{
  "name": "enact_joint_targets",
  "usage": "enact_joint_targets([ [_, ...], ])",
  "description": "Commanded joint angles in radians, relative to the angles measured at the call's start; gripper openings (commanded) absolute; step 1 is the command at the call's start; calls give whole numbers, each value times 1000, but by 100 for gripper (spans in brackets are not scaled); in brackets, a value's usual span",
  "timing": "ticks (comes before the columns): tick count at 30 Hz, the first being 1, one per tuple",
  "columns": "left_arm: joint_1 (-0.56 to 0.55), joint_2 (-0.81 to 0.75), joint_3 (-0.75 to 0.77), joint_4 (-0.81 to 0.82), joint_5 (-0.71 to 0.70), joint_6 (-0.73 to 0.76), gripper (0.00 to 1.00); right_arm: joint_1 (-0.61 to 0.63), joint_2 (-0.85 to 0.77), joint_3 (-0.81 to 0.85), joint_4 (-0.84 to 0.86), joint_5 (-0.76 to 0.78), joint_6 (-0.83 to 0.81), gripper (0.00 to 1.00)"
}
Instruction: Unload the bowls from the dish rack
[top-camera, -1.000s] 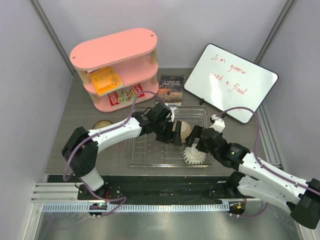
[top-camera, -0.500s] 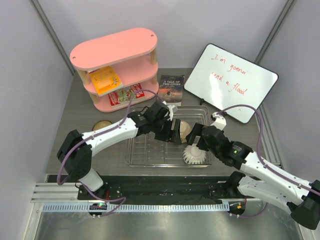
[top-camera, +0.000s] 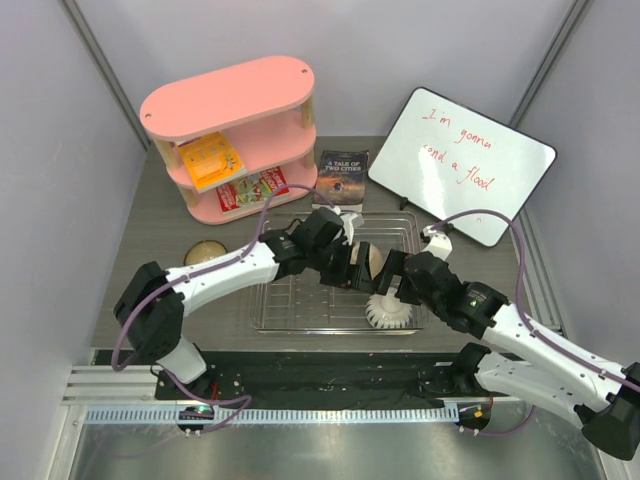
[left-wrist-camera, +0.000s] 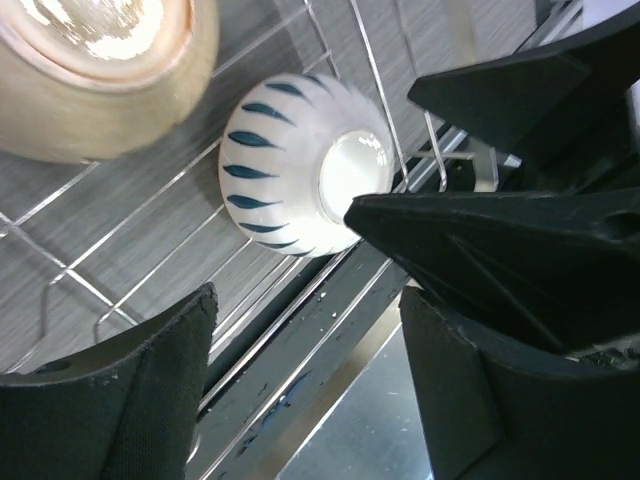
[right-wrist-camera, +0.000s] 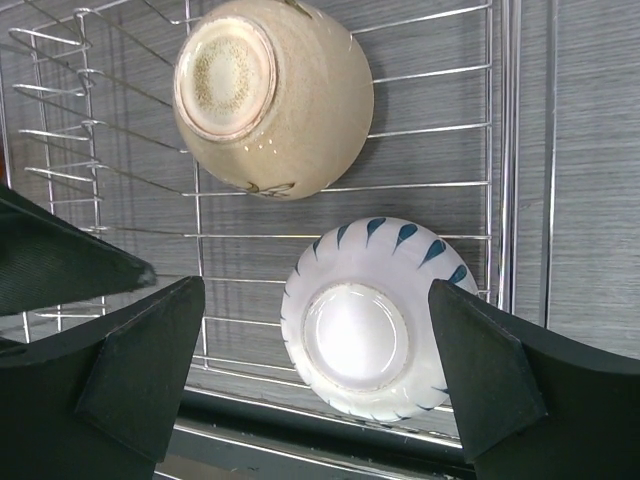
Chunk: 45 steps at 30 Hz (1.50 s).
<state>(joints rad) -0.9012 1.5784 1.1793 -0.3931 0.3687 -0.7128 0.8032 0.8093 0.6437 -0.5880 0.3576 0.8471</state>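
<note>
While both claws hang released over the dish rack (top-camera: 290, 300), nothing is gripped. Left gripper (top-camera: 350, 272) and right gripper (top-camera: 393, 272) are both spread wide with bare pads, nearly nose to nose above the rack's right half.

Two bowls are in the rack, both upside down with foot rings up. White patterned bowl (right-wrist-camera: 365, 320) sits in the rack's near right corner, rim on the wires. Beige bowl (right-wrist-camera: 275, 95) is just behind it, toward the rack's middle, leaning a little. The right wrist view shows a narrow gap between them. A tan bowl (top-camera: 205, 250) sits on the table (top-camera: 140, 240), left of the rack and outside it.

Handling, my read:
- **Material:** looks like glazed ceramic, so rigid, no give, moderate weight, slick. It will chip if knocked on a wire or on its neighbour.
- **Grip options:** inverted, so a rim pinch is out. Either span the outer wall or pinch across the foot ring.
- **Wall grip:** the wall tapers upward, so pads set high will tend to squirt the bowl out. Go low, near the rim, with the fingers dropping between the wires.
- **White bowl:** the smooth glaze should give the pads little bite.
- **Beige bowl:** smooth glaze too, poor hold. The foot ring is probably the safer handle.

The right gripper straddles the white bowl in its own view, so that is its natural pick. Lift straight up off the rack, one arm at a time, because the arms are crowded.
</note>
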Motion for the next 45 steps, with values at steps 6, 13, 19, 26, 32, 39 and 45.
enact_joint_targets([
  [6, -30, 3, -125, 207, 15, -108, 82, -2, -44, -50, 10, -68, 20, 99],
  [13, -38, 47, -182, 333, 42, -162, 82, -2, -47, -81, 30, -78, 23, 99],
  [19, -44, 130, -218, 479, 88, -203, 82, -2, -13, -113, 33, -57, 29, 99],
  [26, -44, 238, -202, 530, 125, -182, 82, -2, 79, -122, 57, -37, 32, 99],
  [32, -39, 282, -239, 631, 157, -195, 82, -2, 142, -141, 114, -80, 36, 99],
  [39, -13, 212, -265, 680, 167, -229, 82, -2, 113, -188, 137, -97, 53, 99],
  [45, -13, 172, -265, 666, 118, -220, 82, -2, 90, -220, 152, -117, 83, 98],
])
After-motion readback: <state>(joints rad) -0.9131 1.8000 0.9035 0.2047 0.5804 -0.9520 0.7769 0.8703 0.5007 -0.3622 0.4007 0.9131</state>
